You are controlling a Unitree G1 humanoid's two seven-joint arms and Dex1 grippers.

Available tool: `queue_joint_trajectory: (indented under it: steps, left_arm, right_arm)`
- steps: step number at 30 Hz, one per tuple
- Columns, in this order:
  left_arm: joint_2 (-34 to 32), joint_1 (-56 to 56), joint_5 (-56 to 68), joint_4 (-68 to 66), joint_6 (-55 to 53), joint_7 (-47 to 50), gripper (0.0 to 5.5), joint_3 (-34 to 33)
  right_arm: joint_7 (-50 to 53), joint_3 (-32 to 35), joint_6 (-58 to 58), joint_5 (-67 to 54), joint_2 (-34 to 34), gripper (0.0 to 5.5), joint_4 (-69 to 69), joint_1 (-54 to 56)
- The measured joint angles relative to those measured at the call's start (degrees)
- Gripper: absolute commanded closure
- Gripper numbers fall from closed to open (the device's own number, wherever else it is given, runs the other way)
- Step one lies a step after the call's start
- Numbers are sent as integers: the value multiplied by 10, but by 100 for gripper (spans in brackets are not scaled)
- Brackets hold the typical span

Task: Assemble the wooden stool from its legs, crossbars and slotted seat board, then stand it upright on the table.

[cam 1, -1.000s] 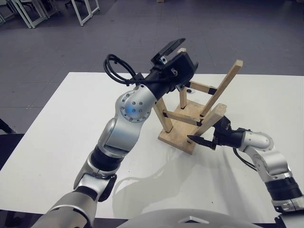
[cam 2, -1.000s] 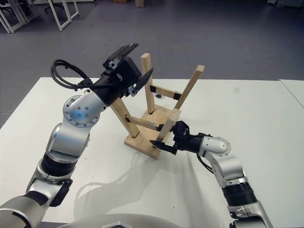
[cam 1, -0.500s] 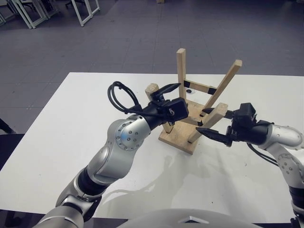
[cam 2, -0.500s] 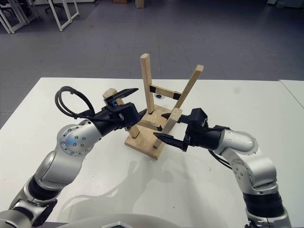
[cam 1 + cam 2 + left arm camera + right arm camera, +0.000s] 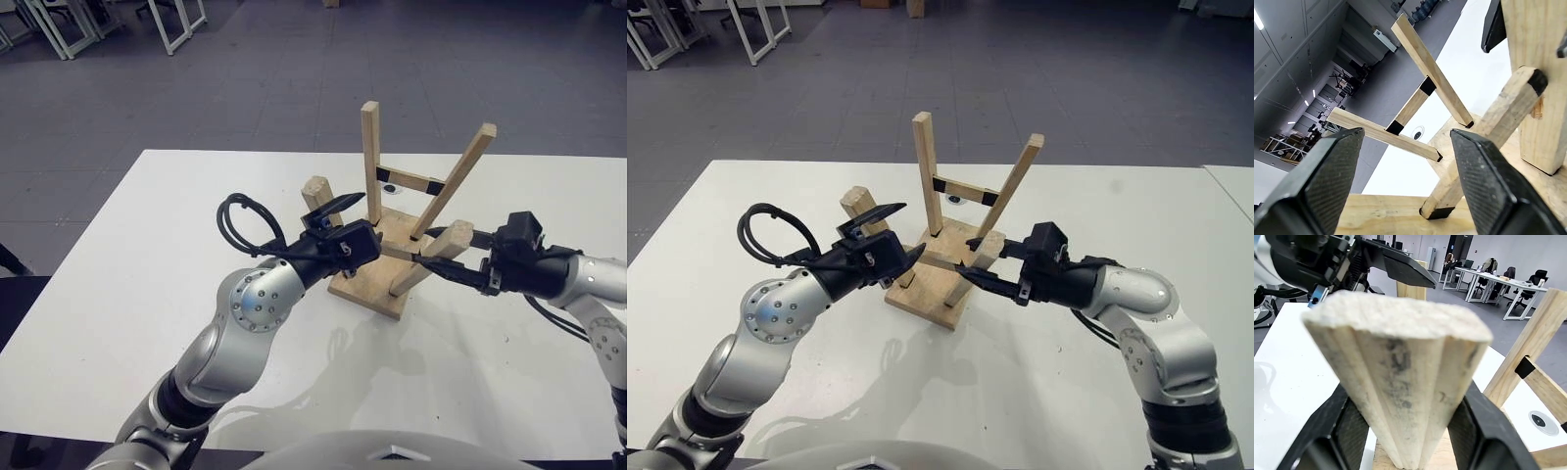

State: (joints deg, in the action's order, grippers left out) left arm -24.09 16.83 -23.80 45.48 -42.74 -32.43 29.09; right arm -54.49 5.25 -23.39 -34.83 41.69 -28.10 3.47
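Observation:
The wooden stool stands upside down, its seat board [image 5: 364, 291] flat on the white table [image 5: 147, 255] and its legs pointing up. A black-taped crossbar [image 5: 411, 180] joins the two tall back legs [image 5: 371, 157]. My left gripper [image 5: 914, 227] is open beside the short near-left leg [image 5: 317, 194]; its fingers [image 5: 1327, 176] frame the back legs. My right gripper [image 5: 965, 258] is closed, with one finger on each side of the tilted near-right leg [image 5: 433, 255]. That leg's end [image 5: 1400, 357] sits close between the pads.
The table's far edge [image 5: 294, 152] runs just behind the stool, with grey floor beyond it. A small round port [image 5: 958, 200] is set in the tabletop behind the seat board. Bare table lies in front of the stool and to both sides.
My left gripper moved away from the top of a back leg and dropped down beside the near-left leg. The stool stayed flat. My right gripper rose and moved in around the near-right leg.

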Motion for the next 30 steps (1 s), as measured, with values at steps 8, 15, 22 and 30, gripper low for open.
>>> queue_joint_trajectory:
  steps: [8, 15, 22, 30]
  left_arm:
    - [38, 26, 6, -29, 18, 3, 224, 9]
    - [75, 51, 10, -78, 44, 8, 224, 27]
    - [81, 37, 12, -94, 59, 15, 224, 38]
    - [76, 5, 11, -138, 95, 25, 224, 51]
  right_arm:
    - [-1, -8, 13, 9, 0, 346, -2, -2]
    - [-7, -8, 25, 5, -4, 346, 14, -2]
    - [-13, -8, 45, 2, -5, 346, 30, -10]
    - [-10, -9, 32, -9, -5, 346, 31, -3]
